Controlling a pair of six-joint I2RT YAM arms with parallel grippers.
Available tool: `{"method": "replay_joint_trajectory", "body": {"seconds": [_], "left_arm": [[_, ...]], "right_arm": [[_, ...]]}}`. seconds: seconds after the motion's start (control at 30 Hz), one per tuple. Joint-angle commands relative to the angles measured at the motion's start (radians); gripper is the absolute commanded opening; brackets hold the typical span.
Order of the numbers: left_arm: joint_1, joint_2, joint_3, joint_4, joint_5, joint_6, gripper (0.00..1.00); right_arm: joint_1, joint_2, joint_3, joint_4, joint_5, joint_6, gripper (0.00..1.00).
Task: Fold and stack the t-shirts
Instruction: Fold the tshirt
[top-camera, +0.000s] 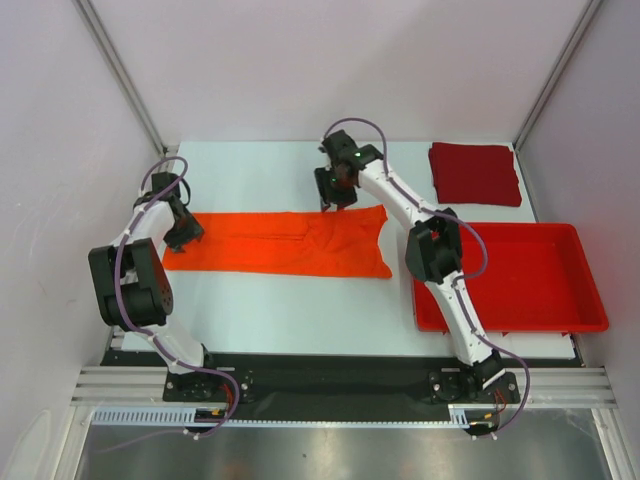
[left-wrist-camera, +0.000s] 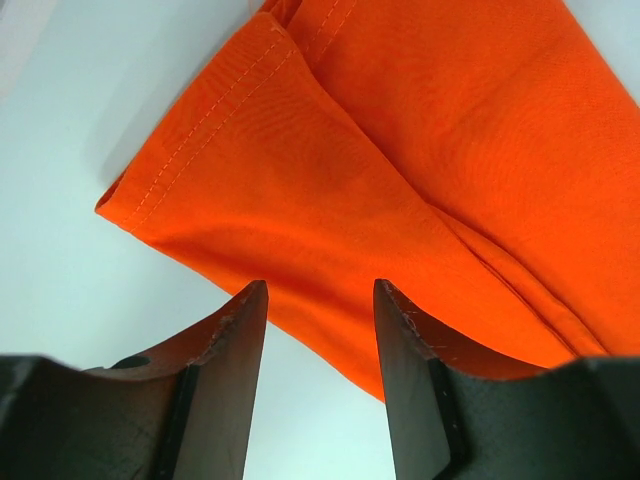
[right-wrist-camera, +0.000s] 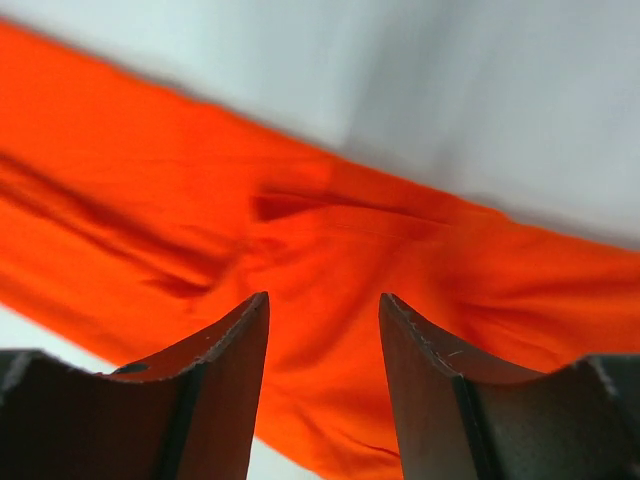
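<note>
On white table (top-camera: 300, 320): red tray (top-camera: 540, 270) at right; orange t-shirt (top-camera: 280, 245) folded into long band mid-table; dark red t-shirt (top-camera: 475, 172) folded square behind tray. Left gripper (left-wrist-camera: 320, 290) spread, empty, over band's left end; right gripper (right-wrist-camera: 322, 300) spread, empty, above its right part.

The table (top-camera: 300, 310) is white and flat. Behind it stands a plain pale back wall (top-camera: 300, 60), and pale side walls (top-camera: 50, 150) close in left and right — like a little booth. Thin grey poles (top-camera: 117, 70) run up the corners. A silver rail (top-camera: 340, 385) lines the near edge, with a shiny metal sheet (top-camera: 340, 450) below. The light is soft and even.
</note>
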Motion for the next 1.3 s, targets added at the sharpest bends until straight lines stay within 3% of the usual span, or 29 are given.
{"method": "replay_joint_trajectory", "body": {"seconds": [0.0, 0.47, 0.73, 1.27], "left_arm": [[-0.008, -0.052, 0.01, 0.024, -0.015, 0.001, 0.52], [-0.008, -0.062, -0.036, 0.047, 0.001, -0.004, 0.52], [-0.008, -0.061, -0.044, 0.057, 0.0, -0.005, 0.52], [-0.008, -0.055, -0.064, 0.066, 0.002, -0.004, 0.52]], "right_arm": [[0.049, 0.017, 0.102, 0.038, 0.016, -0.019, 0.53], [0.081, 0.111, 0.119, 0.138, -0.031, 0.073, 0.5], [0.11, 0.124, 0.116, 0.131, 0.09, 0.064, 0.38], [0.13, 0.17, 0.129, 0.124, 0.179, 0.056, 0.31]]}}
